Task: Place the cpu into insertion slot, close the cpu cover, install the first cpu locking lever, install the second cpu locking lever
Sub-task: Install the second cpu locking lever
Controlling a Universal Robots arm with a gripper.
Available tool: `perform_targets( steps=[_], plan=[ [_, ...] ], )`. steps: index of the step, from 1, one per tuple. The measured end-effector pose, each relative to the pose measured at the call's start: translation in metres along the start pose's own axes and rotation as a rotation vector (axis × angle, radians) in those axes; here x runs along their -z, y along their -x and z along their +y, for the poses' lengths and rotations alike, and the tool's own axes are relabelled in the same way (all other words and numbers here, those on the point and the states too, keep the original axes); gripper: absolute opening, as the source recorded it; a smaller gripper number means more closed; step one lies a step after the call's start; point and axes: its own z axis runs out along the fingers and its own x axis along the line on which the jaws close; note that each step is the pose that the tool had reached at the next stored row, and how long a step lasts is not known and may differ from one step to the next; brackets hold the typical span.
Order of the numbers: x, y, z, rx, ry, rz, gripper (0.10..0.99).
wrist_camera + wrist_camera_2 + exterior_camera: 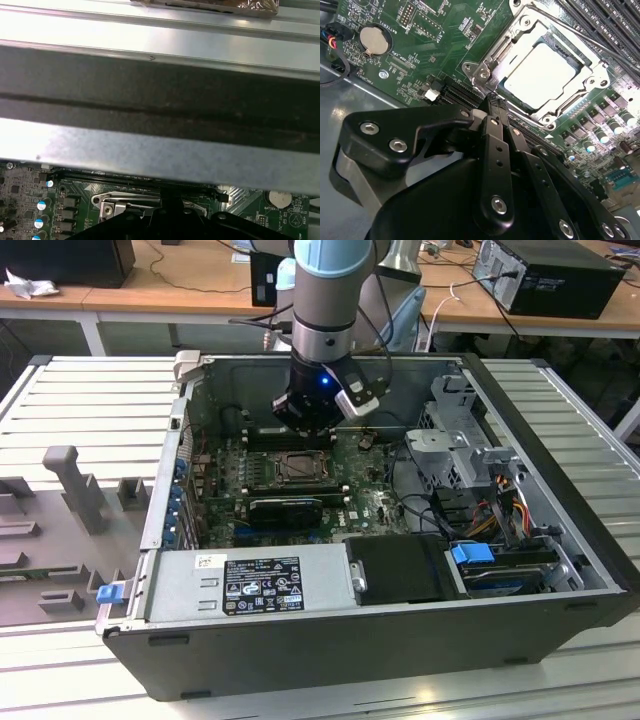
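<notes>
Exterior view – arm: the gripper (312, 418) is being held low inside the open computer case (560, 490), just beyond the far edge of the insertion slot (297, 468).
Exterior view – slot: the insertion slot is being shown on the green motherboard (370, 502), with a long black card (285, 510) lying just on its near side.
Exterior view – surroundings: the case is being supported on a ribbed metal table (90, 400); a grey power supply (250, 582) is being seen along the near wall.
Second wrist view – claw: the fingers (495, 135) are being held pressed together, nothing being gripped between them; their tips are being kept just beside a corner of the socket frame.
Second wrist view – chip: the cpu (545, 75) is being seen seated in the insertion slot, its pale metal top being framed by the cpu cover (522, 30), which is lying flat around it.
Second wrist view – board: a round coin battery (373, 41) is being shown well apart from the socket.
First wrist view – case: a grey case wall (160, 155) is being seen above the motherboard, where the socket frame and coin battery are partly being shown.
</notes>
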Motion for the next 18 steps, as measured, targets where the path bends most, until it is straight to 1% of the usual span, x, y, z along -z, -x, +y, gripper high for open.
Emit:
perform_targets(
  steps=[5,18],
  plan=[
    [0.0009,-0.0002,-0.0023,0.000,0.000,0.0002,0.106],
    [0.0026,-0.0001,-0.0023,0.000,0.000,0.0000,0.106]
  ],
)
